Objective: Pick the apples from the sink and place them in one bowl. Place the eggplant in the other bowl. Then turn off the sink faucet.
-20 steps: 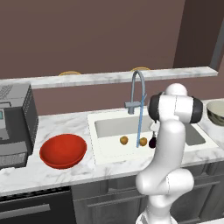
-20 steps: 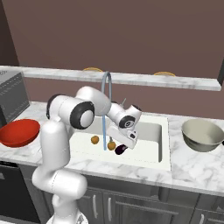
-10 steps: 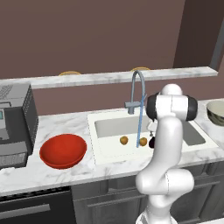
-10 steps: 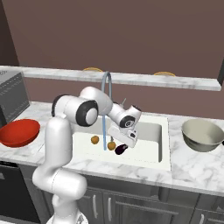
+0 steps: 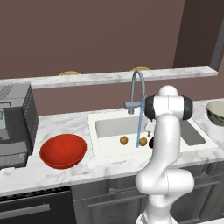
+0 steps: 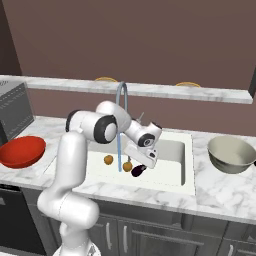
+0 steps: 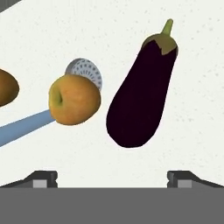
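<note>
My gripper [image 7: 113, 179] is open and hangs low inside the white sink [image 6: 172, 167], empty, just above the dark purple eggplant [image 7: 142, 94]. The eggplant [image 6: 138, 170] lies on the basin floor. One yellow-orange apple [image 7: 74, 99] rests beside it, in front of the round drain [image 7: 88, 72]. A second apple [image 7: 6, 87] sits further along at the frame's edge. Both apples [image 5: 124, 140] [image 5: 143, 141] flank a blue water stream [image 5: 139, 127] running from the grey gooseneck faucet [image 5: 138, 89]. The red bowl [image 5: 63, 151] stands left of the sink, the grey-green bowl [image 6: 231, 154] to its right.
A dark grey appliance [image 5: 15, 124] stands at the far left of the marble counter [image 5: 52, 175]. A raised marble ledge [image 5: 109, 78] with two yellow items runs behind the faucet. My arm [image 5: 164, 144] reaches over the sink's front edge.
The hand has sunk slightly lower into the sink toward the eggplant. The apples, eggplant and bowls have not moved.
</note>
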